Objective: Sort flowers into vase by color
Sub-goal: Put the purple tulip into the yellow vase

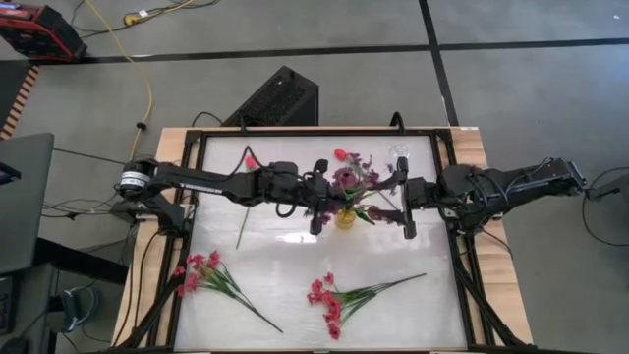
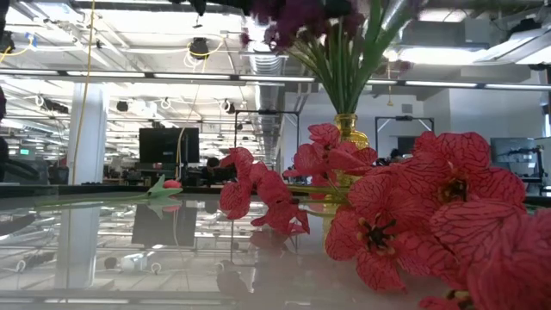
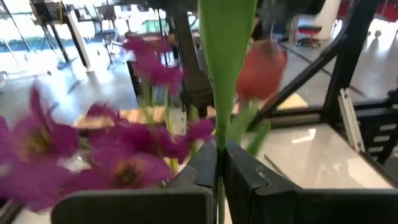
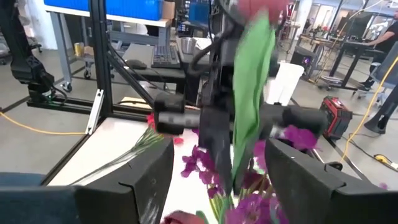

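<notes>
Left claw [image 3: 219,165]: clenched on the green stalk of a red-bloomed flower [image 3: 225,56], held upright, the bloom high above the fingers. Just beside this claw, between it and the right claw [image 4: 217,155], stands the yellow vase [image 1: 345,220], already filled with purple flowers [image 1: 346,179]. Right claw: released, fingers spread wide, waiting on the other side of the vase.

Appears to be the carrying step, with one red flower lifted and not yet placed. Judging by its place over the yellow vase, belongs among the purple ones. Calls next for lowering the stalk end first into the yellow vase and opening.

Well apart from both claws, toward the near table edge, lie two red sprigs [image 1: 201,273] [image 1: 329,295]; near the left arm, a single red stem [image 1: 248,162].
</notes>
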Tool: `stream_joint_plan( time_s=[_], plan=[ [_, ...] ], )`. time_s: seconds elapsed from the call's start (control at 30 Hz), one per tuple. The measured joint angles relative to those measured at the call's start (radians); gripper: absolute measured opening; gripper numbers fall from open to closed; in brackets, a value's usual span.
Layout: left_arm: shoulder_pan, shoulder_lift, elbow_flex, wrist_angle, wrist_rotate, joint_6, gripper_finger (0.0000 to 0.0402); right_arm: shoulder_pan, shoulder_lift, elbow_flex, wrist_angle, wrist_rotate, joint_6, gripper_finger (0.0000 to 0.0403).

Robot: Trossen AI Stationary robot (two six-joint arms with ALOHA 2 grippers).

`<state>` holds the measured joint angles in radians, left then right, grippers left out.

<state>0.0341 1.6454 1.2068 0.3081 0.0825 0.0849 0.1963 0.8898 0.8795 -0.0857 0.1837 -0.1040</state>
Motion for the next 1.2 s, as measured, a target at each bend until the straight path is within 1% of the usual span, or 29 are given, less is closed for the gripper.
stream_joint_plan(
  time_s=[0.3, 0.47, 0.6, 0.67, 0.97, 1.07, 1.2],
  plan=[
    [-0.001, 0.011, -0.001, -0.029, -0.010, 0.000, 0.0000, 0.030, 0.000, 0.000, -0.018, 0.000, 0.006, 0.0278],
    [-0.001, 0.027, 0.000, -0.051, -0.069, 0.001, 0.0000, 0.032, 0.000, 0.000, -0.015, 0.000, 0.002, 0.0278],
    [0.001, 0.041, 0.002, -0.040, -0.092, 0.001, 0.0000, 0.032, 0.000, 0.000, -0.012, 0.000, 0.001, 0.0278],
    [0.001, 0.045, 0.000, -0.064, -0.095, 0.002, 0.0000, 0.032, 0.000, 0.000, -0.013, 0.000, 0.001, 0.0278],
    [0.000, 0.075, 0.000, -0.069, -0.093, 0.016, 0.0002, 0.032, 0.000, 0.000, -0.012, 0.000, -0.002, 0.0278],
    [0.000, 0.075, 0.000, -0.068, -0.088, 0.020, 0.0016, 0.032, 0.000, 0.000, -0.012, 0.000, -0.002, 0.0278],
    [0.000, 0.060, 0.000, -0.082, -0.088, 0.035, 0.0057, 0.032, 0.000, 0.000, -0.012, 0.000, -0.002, 0.0278]
  ],
)
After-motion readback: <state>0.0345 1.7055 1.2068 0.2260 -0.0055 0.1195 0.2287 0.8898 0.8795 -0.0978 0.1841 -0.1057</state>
